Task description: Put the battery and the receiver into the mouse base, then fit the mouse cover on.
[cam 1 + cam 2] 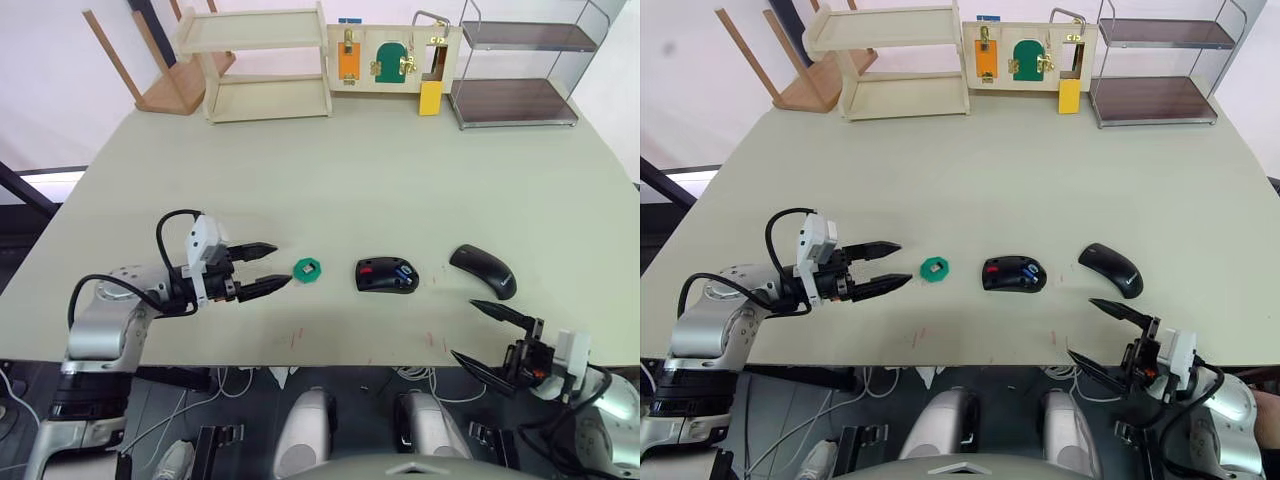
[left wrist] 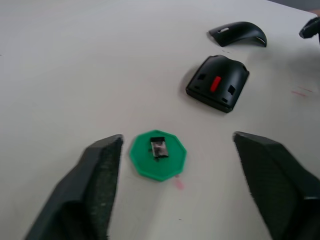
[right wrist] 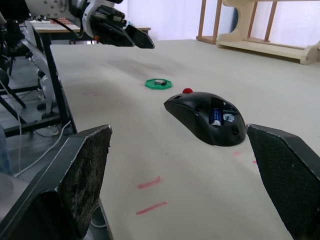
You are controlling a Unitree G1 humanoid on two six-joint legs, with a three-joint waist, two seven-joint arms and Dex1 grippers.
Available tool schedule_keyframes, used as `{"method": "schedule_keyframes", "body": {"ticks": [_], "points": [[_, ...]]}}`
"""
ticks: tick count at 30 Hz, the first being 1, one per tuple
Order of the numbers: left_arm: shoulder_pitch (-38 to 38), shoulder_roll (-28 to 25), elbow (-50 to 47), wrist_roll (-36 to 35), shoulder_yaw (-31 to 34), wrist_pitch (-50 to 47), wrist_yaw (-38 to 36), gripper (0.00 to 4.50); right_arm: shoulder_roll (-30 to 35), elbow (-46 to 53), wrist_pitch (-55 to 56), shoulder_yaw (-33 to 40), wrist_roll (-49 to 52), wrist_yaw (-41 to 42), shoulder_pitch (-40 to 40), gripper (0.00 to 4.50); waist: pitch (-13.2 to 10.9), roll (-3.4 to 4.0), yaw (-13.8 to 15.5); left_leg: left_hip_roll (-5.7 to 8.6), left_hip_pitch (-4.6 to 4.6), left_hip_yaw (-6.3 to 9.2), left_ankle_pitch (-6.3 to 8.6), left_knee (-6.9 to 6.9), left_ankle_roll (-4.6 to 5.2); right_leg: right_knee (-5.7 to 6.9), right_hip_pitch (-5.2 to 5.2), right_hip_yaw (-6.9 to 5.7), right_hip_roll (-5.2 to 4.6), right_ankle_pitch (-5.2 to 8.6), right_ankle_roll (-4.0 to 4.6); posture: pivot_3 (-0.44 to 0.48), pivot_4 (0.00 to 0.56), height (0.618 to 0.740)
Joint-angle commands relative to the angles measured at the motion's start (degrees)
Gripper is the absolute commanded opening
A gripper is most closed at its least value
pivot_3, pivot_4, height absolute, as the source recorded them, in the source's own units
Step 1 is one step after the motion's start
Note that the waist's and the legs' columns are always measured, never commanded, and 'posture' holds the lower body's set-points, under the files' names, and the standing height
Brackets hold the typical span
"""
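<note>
Left tool (image 2: 170,185) spread near receiver (image 2: 159,148); right wrist view reveals seated battery (image 3: 216,116).

Head eyes look down over the table (image 1: 400,170); both low wrist views share the mouse base (image 2: 218,82).

No legible text, label, brand, number or sign is showing on any surface. Red marks on the table (image 1: 400,180) are reading as strokes, not characters.
</note>
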State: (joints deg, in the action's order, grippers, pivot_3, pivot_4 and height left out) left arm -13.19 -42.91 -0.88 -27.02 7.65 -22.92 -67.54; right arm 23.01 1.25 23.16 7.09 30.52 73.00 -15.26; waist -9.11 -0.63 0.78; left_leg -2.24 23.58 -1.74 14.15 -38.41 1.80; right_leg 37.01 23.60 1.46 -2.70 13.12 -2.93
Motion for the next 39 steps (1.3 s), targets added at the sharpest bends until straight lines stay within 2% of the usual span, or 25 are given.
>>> {"method": "schedule_keyframes", "body": {"ticks": [1, 4, 7, 8, 9, 23, 30, 39], "points": [[-1.1, 0.6, -1.0, 0.7, -1.8, 0.9, 0.5, 2.89, -0.2, 1.4, 1.5, -0.4, -0.3, -1.2, 0.3, 4.5, 0.0, 0.0, -0.1, 0.0, 0.0, -0.03, 0.0, 0.0, 0.0, 0.0, -0.01, 0.02, 0.0, 0.0, 0.0, 0.0, 0.15, 0.74], [-1.5, 0.9, -0.5, 0.9, -2.7, 0.9, 0.5, 2.89, -0.4, 1.2, 1.9, -0.8, -0.8, -1.8, 0.7, 4.5, 0.0, 0.0, -0.1, 0.0, 0.01, -0.05, 0.0, 0.0, 0.0, 0.0, 0.0, 0.04, 0.0, 0.0, 0.0, 0.0, 0.15, 0.74], [-2.2, 1.2, 0.7, 1.7, -3.3, 1.2, 1.2, 2.09, -0.6, 1.6, 2.1, -1.6, -1.1, -2.3, 0.5, 4.5, 0.0, -0.01, -0.1, 0.0, -0.01, -0.02, 0.0, 0.0, 0.0, 0.04, 0.0, 0.03, 0.01, 0.0, 0.01, 0.0, 0.15, 0.74], [-2.4, 1.3, 1.0, 2.3, -3.5, 1.6, 1.8, 1.55, -0.7, 1.7, 2.1, -1.8, -0.9, -2.5, 0.4, 4.5, 0.0, 0.0, -0.1, 0.0, -0.02, -0.02, 0.0, 0.0, 0.0, 0.05, 0.0, 0.03, 0.02, 0.0, 0.01, 0.0, 0.15, 0.74], [-2.6, 1.3, 1.1, 2.7, -3.7, 1.7, 2.1, 1.24, -0.7, 1.8, 2.2, -1.9, -0.9, -2.7, 0.4, 4.5, 0.0, -0.01, -0.1, 0.0, -0.03, -0.02, 0.0, 0.0, 0.0, 0.07, 0.0, 0.03, 0.02, 0.0, 0.01, 0.0, 0.15, 0.74], [-1.0, 2.1, -2.4, 6.7, -6.3, 1.7, 7.1, 1.24, 0.2, 1.7, 2.7, -2.5, -1.1, -3.8, 0.3, 4.5, 0.0, -0.01, -0.1, 0.0, -0.03, -0.04, 0.0, -0.01, 0.0, 0.08, 0.0, 0.05, 0.01, 0.0, 0.01, 0.0, 0.15, 0.74], [-1.5, 4.0, -4.4, 9.1, -7.6, 0.2, 11.9, 1.24, 0.8, 2.2, 2.5, -2.2, -1.0, -4.4, 0.4, 4.5, 0.0, -0.01, -0.1, 0.0, -0.03, -0.04, 0.0, -0.02, 0.0, 0.09, 0.0, 0.06, 0.01, 0.0, 0.01, 0.0, 0.15, 0.74], [-1.4, 4.0, -6.9, 9.2, -9.0, -2.5, 13.2, 1.24, 1.1, 3.6, 2.3, -2.2, -0.6, -5.5, -0.9, 4.5, 0.0, -0.01, -0.1, 0.0, -0.04, -0.04, 0.0, -0.02, 0.0, 0.11, 0.0, 0.06, 0.02, 0.0, 0.01, 0.0, 0.15, 0.74]]}}
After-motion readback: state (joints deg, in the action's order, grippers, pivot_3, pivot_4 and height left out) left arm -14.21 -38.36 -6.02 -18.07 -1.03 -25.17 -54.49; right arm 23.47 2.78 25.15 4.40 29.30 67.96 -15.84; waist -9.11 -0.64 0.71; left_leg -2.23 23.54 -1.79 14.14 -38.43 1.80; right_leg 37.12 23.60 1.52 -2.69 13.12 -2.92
